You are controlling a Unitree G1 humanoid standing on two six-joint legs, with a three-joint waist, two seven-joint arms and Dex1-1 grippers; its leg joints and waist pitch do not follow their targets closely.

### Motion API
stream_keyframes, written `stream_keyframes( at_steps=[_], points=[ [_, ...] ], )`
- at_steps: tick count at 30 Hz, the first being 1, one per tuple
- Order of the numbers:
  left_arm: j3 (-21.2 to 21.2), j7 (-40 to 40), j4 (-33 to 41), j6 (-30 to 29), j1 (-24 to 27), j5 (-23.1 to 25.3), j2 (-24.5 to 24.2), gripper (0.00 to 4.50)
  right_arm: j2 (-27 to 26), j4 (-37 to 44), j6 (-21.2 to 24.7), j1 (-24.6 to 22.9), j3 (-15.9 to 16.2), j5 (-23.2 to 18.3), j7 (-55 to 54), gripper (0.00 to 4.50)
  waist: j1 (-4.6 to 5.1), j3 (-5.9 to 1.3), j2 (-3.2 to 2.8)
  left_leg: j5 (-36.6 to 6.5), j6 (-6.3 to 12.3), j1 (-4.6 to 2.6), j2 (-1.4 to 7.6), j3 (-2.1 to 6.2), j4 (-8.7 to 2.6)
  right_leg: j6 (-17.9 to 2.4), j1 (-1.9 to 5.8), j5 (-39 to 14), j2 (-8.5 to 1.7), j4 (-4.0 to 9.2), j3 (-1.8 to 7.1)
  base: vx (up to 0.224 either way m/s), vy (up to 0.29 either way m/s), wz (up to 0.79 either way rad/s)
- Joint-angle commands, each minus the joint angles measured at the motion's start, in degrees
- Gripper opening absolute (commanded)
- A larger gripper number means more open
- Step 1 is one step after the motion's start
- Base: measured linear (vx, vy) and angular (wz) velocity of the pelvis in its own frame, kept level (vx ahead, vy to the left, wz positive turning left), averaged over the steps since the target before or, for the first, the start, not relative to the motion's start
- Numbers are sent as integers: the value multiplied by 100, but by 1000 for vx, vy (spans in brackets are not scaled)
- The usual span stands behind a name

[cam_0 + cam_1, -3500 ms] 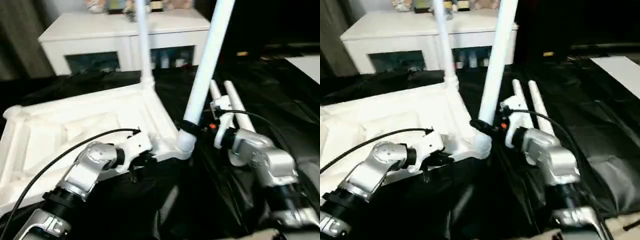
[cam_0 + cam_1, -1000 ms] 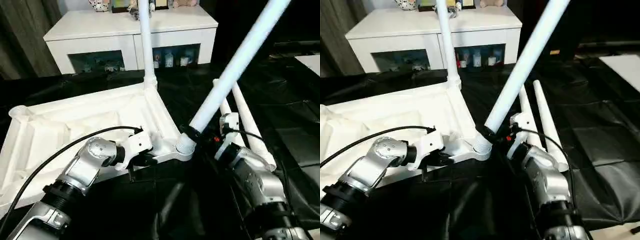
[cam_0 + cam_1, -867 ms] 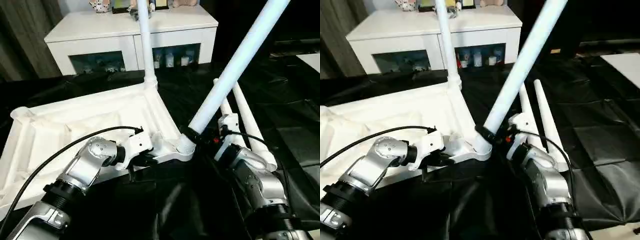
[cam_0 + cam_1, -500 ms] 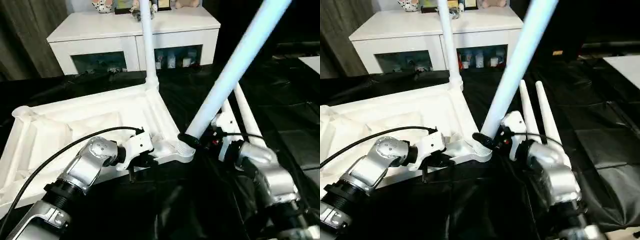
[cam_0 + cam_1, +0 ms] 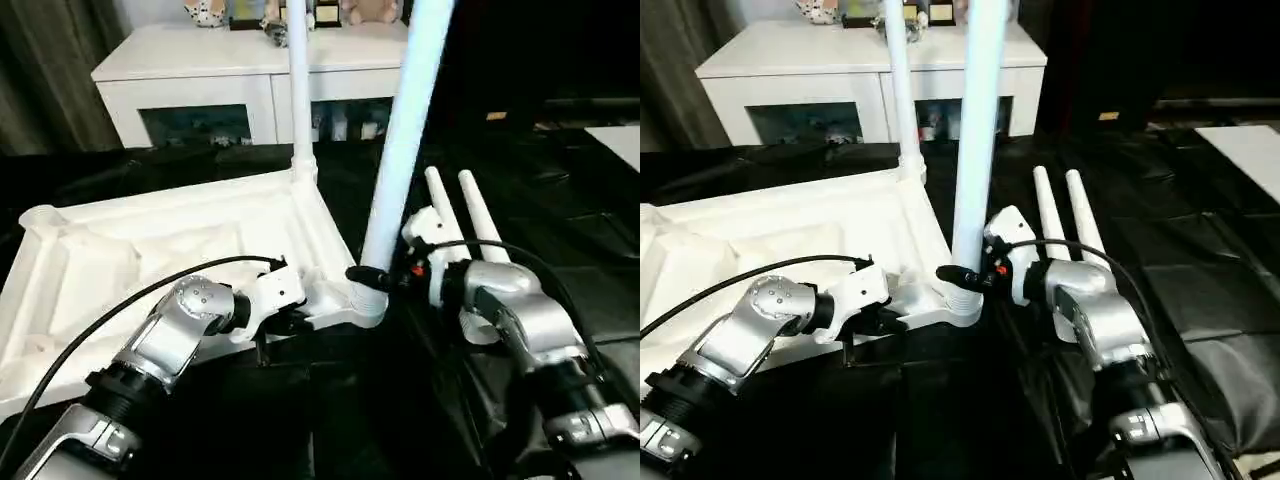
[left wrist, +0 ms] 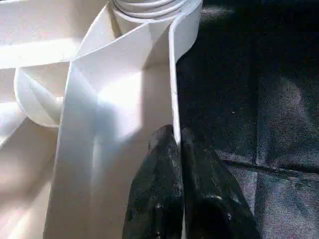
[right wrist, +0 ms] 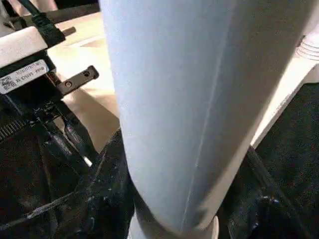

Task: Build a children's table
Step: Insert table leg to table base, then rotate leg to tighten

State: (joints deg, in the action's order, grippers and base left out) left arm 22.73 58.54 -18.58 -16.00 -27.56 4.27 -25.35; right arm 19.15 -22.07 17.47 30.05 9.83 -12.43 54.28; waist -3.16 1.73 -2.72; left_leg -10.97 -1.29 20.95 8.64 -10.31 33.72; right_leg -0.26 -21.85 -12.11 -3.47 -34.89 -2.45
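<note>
The upturned white plastic square tabletop [image 5: 150, 250] lies on black sheeting [image 5: 1200, 270], one long tapered white tube leg [image 5: 297, 90] already standing in its far corner socket. The right claw [image 5: 962, 276] is clamped round the base of a second white tube leg [image 5: 975, 130], nearly upright in the corner socket [image 5: 368, 300] just below that claw. The left claw [image 6: 175, 149] pinches the thin rim beside the same socket. Two spare white legs [image 5: 460, 215] lie just beyond the right claw. The hollow plastic looks light, stiff and slick; gripping low by the socket probably controls the leg best.
</note>
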Motion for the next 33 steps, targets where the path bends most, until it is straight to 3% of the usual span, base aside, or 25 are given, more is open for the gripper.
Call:
stream_keyframes(
  at_steps=[1, 3, 12, 14, 16, 20, 22, 23, 25, 26, 27, 28, 29, 30, 31, 32, 33],
  points=[
    [41, -97, 52, -35, 44, 124, -22, 0, -74, -596, 296, -213, 418, 279, 50, 184, 15, -143, 8, -2573, -264, -112, 476, 278, -538, -927, 35, -2633, -568, 600, 316, 0, 0, 0],
    [42, -97, 79, -54, 60, 119, -24, 0, -109, -742, 267, -159, 444, 317, 80, 184, 32, -143, 38, -2656, -283, -110, 472, 285, -545, -897, 29, -2684, -569, 602, 317, 0, 0, 0],
    [20, -120, 36, -42, 47, 116, -44, 0, -133, -1000, 121, -138, 507, 479, 115, 184, 51, -126, 23, -2956, -344, -148, 476, 299, -558, -849, -16, -2817, -570, 639, 321, 0, 0, 0],
    [-4, -155, -24, -35, 16, 122, -42, 0, -195, -1090, 44, -115, 447, 537, -45, 184, 71, -112, 22, -3081, -351, -155, 468, 312, -571, -807, -13, -2981, -568, 657, 309, 0, 0, 0],
    [-25, -193, -70, -33, -4, 129, -37, 0, -238, -1159, 3, -98, 405, 576, -194, 184, 105, -118, 16, -3103, -374, -118, 469, 339, -594, -774, 18, -2983, -576, 649, 297, 0, 0, 0],
    [-207, -899, -488, -295, -201, 291, 201, 0, -671, -1599, 149, 4, -20, 697, -1671, 184, 195, -75, -8, -3536, -485, -171, 439, 375, -610, -629, -48, -3451, -556, 706, 253, 0, 0, 0],
    [-243, -1080, -555, -382, -246, 328, 275, 0, -756, -1674, 196, 23, -96, 698, -1920, 184, 235, -48, -25, -3903, -536, -230, 423, 424, -612, -403, -77, -3918, -549, 767, 186, -51, 21, -15],
    [-330, -1426, -666, -599, -331, 362, 459, 0, -896, -1849, 203, 76, -200, 754, -2434, 184, 265, -53, -34, -4120, -537, -236, 417, 467, -627, -291, -42, -3998, -546, 794, 124, -56, 34, -17],
    [-477, -2012, -868, -1001, -496, 385, 836, 0, -1172, -2159, 214, 187, -385, 768, -3169, 184, 322, -14, -131, -4704, -628, -301, 436, 495, -749, -280, -4, -3530, -447, 797, -68, -51, 46, -16],
    [-510, -2255, -969, -1170, -586, 411, 1014, 0, -1311, -2311, 211, 254, -474, 751, -3491, 184, 334, 2, -150, -4932, -653, -317, 460, 483, -822, -290, 26, -3290, -392, 776, -137, -54, 46, -6],
    [-524, -2416, -1048, -1279, -655, 432, 1139, 0, -1411, -2423, 208, 308, -538, 728, -3700, 184, 315, 16, -178, -5330, -667, -168, 529, 411, -1098, -386, 226, -2558, -249, 482, -251, -95, 31, 6],
    [-521, -2591, -1133, -1391, -774, 451, 1336, 0, -1542, -2646, 163, 416, -560, 760, -4030, 184, 207, -27, -202, -5387, -642, -14, 609, 351, -1278, -477, 420, -1899, -243, 7, -197, -95, 31, 6],
    [-518, -2665, -1164, -1438, -833, 458, 1429, 0, -1598, -2761, 132, 471, -561, 778, -4173, 184, -201, -24, -248, -5562, -694, 387, 602, -134, -1727, -496, 618, -1151, -65, -680, -303, -98, -17, 20],
    [-515, -2722, -1193, -1471, -886, 458, 1510, 0, -1641, -2866, 102, 520, -558, 796, -4284, 184, -114, -156, 161, -3935, -596, -170, 417, -200, -1175, -220, 230, -2947, -344, -188, 194, 35, -122, 25],
    [-540, -2858, -1216, -1566, -1009, 431, 1742, 0, -1787, -3149, 62, 651, -674, 757, -4609, 184, 15, -46, 268, -1376, -247, -786, 5, 333, 584, -357, -647, -5822, -1167, 1162, 515, 35, -122, 25],
    [-540, -2858, -1216, -1566, -1009, 431, 1742, 0, -1787, -3149, 62, 651, -674, 757, -4609, 184, -28, -80, 269, -467, -30, -125, -165, 531, 440, -457, 43, -5595, -1067, 1001, 729, 111, -103, -22],
    [-546, -2895, -1193, -1617, -1060, 406, 1867, 0, -1839, -3281, 7, 717, -669, 791, -4736, 184, -159, -132, 219, -292, -227, 216, 173, 635, 27, -558, 452, -4298, -1026, 668, 523, 84, 35, -41]
  ],
)
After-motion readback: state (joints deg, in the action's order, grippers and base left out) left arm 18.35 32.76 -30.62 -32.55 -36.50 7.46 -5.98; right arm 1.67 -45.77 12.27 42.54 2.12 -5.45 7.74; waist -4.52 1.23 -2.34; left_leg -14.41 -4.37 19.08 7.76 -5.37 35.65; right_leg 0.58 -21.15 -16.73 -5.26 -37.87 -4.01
